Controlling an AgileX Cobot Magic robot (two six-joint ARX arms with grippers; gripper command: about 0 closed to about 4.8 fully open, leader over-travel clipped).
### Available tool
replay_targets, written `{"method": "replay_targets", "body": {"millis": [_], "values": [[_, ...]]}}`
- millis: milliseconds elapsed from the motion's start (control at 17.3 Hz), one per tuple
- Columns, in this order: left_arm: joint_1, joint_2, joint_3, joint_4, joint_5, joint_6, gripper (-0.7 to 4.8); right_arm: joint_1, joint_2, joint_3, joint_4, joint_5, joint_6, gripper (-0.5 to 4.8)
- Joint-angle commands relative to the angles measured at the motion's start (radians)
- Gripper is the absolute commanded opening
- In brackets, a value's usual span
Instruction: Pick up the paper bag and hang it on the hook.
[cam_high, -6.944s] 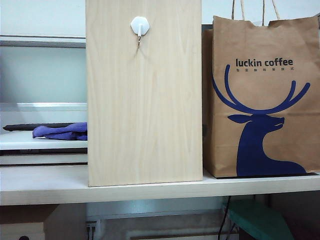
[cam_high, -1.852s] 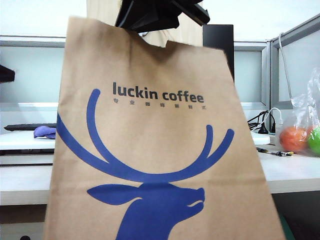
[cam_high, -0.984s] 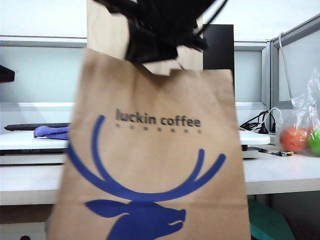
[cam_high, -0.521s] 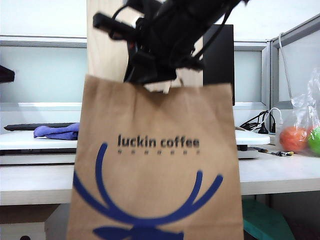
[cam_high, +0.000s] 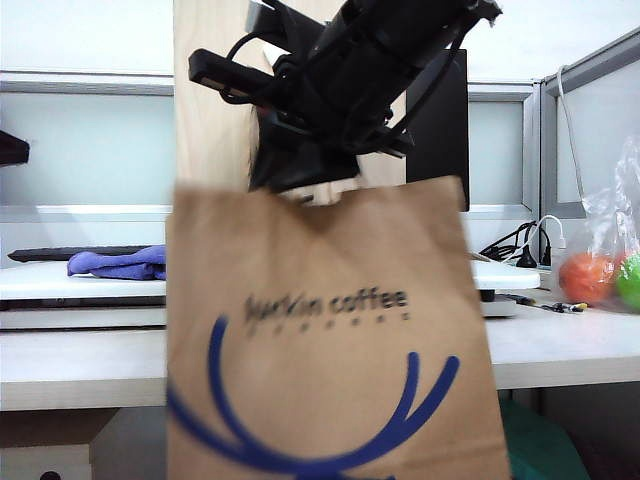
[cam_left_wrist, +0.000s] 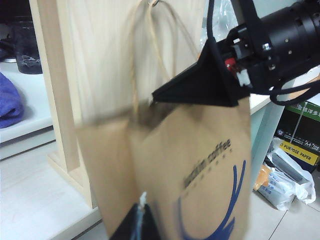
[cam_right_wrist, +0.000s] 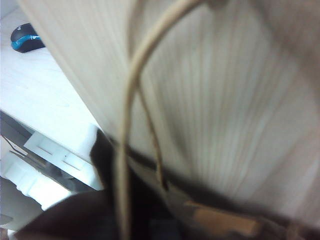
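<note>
The brown paper bag (cam_high: 330, 330) with "luckin coffee" lettering hangs blurred in front of the light wood board (cam_high: 210, 120). In the left wrist view its twisted handles (cam_left_wrist: 150, 45) run up the board to the hook (cam_left_wrist: 154, 3) at the frame's edge; in the exterior view the arm hides the hook. My right gripper (cam_high: 300, 172) sits just above the bag's top edge, its black finger (cam_left_wrist: 200, 87) beside the cords. Its jaws look slightly apart, open, with a handle cord (cam_right_wrist: 125, 125) running between them. My left gripper (cam_left_wrist: 142, 217) is shut, off to the left, clear of the bag.
The board stands on a white desk (cam_high: 80, 365). A purple cloth (cam_high: 115, 263) lies behind on the left. A clear bag of orange and green balls (cam_high: 605, 270) and cables sit at the right. A black monitor (cam_high: 440, 120) stands behind the arm. Boxes (cam_left_wrist: 300, 135) lie on the floor.
The bag, first standing right of the board, was carried in front of it. In the last second it has sunk lower and swings blurred. The right arm has dipped slightly.
</note>
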Motion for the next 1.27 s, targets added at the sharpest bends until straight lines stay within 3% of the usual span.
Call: {"method": "replay_targets", "body": {"millis": [58,405,637,694,752,810,984,1273], "values": [[0.002,0.000,0.001,0.013,0.005,0.002,-0.05,0.003,-0.016,0.007,0.021,-0.002,0.027,2.33],[0.002,0.000,0.002,0.013,0.005,0.002,-0.06,0.003,-0.135,0.007,-0.079,-0.002,0.025,2.30],[0.004,0.000,0.002,0.013,0.005,0.002,-0.05,0.002,-0.293,0.007,-0.278,0.000,0.021,2.29],[0.015,0.000,0.002,0.013,0.005,0.002,-0.06,0.002,-0.344,0.007,-0.347,0.001,0.019,1.54],[0.034,0.000,0.002,0.013,0.005,0.003,-0.06,0.002,-0.390,0.007,-0.425,0.002,-0.029,-0.02],[0.060,0.000,0.002,0.013,0.005,0.002,-0.05,0.002,-0.417,0.007,-0.483,0.003,-0.074,-0.02],[0.204,0.000,0.002,0.013,0.005,0.002,-0.06,0.002,-0.527,0.003,-0.720,0.195,-0.103,-0.01],[0.464,0.000,0.001,0.013,0.003,0.003,-0.06,0.001,-0.753,-0.037,-0.782,0.485,-0.129,-0.01]]}}
